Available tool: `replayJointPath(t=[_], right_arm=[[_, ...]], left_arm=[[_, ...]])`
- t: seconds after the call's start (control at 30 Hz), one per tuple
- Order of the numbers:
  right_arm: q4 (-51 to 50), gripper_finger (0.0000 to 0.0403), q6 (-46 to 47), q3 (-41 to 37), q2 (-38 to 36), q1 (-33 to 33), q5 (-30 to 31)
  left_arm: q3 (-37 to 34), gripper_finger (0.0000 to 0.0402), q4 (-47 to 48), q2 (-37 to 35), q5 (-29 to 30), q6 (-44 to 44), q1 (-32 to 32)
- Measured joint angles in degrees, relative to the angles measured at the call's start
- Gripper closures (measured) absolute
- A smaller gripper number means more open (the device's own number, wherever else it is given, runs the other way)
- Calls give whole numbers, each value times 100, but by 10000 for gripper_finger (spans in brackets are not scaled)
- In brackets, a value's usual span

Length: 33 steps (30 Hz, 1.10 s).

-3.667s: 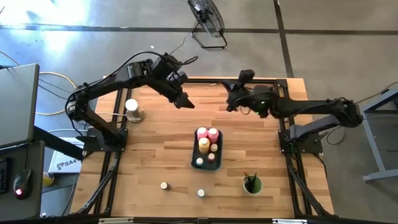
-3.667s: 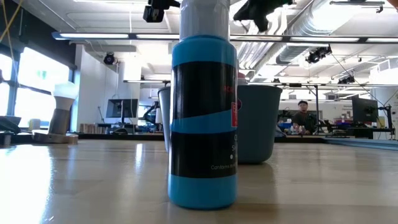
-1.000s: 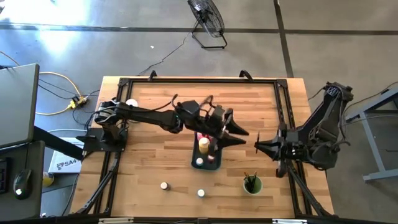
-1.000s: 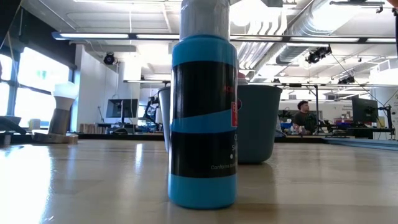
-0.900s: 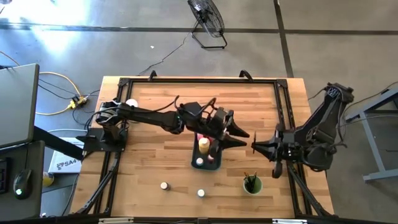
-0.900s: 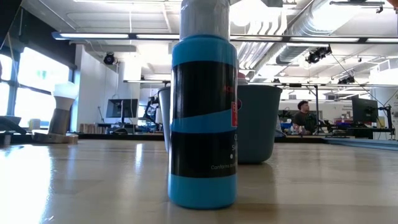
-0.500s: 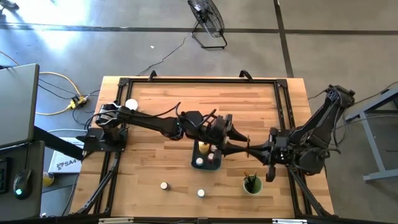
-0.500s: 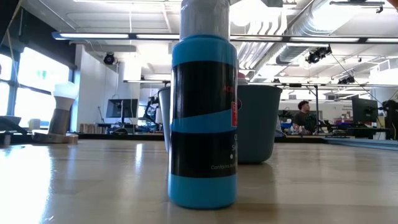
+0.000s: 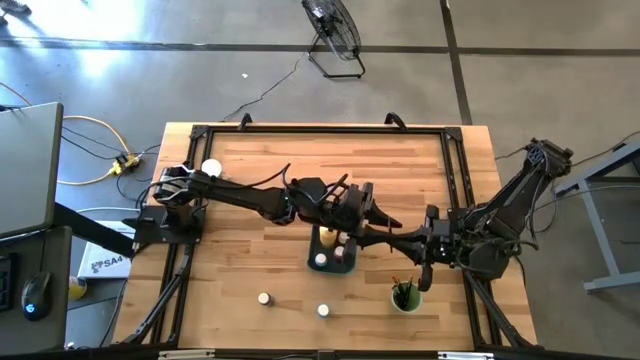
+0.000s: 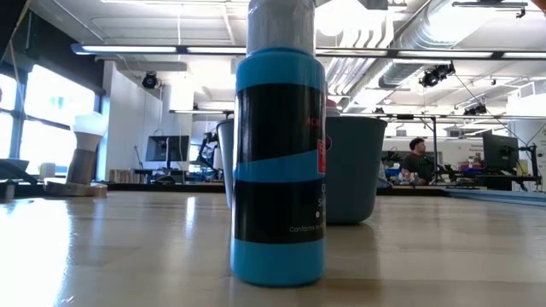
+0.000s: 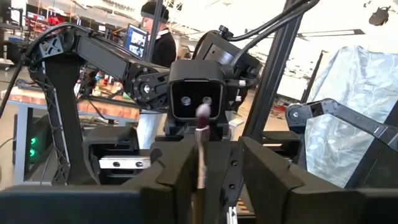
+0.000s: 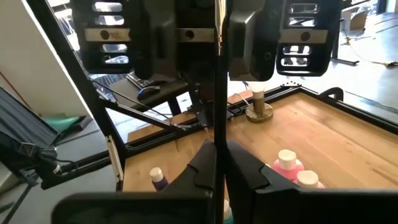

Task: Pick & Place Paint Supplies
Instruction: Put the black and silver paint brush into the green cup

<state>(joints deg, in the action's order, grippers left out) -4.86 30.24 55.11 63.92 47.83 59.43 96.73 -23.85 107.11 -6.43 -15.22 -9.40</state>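
The right gripper (image 9: 402,243) has slid in to mid-frame and now pinches the paintbrush (image 12: 216,81). The left gripper (image 9: 388,228) straddles it, though I cannot tell whether it is gripping. Looks like a handover.

Over the wooden table (image 9: 250,160), the left gripper (image 9: 385,222) and right gripper (image 9: 398,240) meet tip to tip, just beside the tray (image 9: 331,263) of bottles. The green cup (image 9: 405,297) stands near them.

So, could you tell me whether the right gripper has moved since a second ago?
Yes. In the high view the right gripper has slid leftward from the table's right edge to beside the tray, meeting the left gripper.
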Motion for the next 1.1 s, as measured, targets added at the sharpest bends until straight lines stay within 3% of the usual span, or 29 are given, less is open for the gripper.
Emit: replayJointPath(t=[0.33,1.1], right_arm=[[3,395,-15,0,0,7,3],[-18,395,0,0,0,4,-64]], left_arm=[[0,390,13,0,62,184,8],[0,392,133,-11,-7,151,6]])
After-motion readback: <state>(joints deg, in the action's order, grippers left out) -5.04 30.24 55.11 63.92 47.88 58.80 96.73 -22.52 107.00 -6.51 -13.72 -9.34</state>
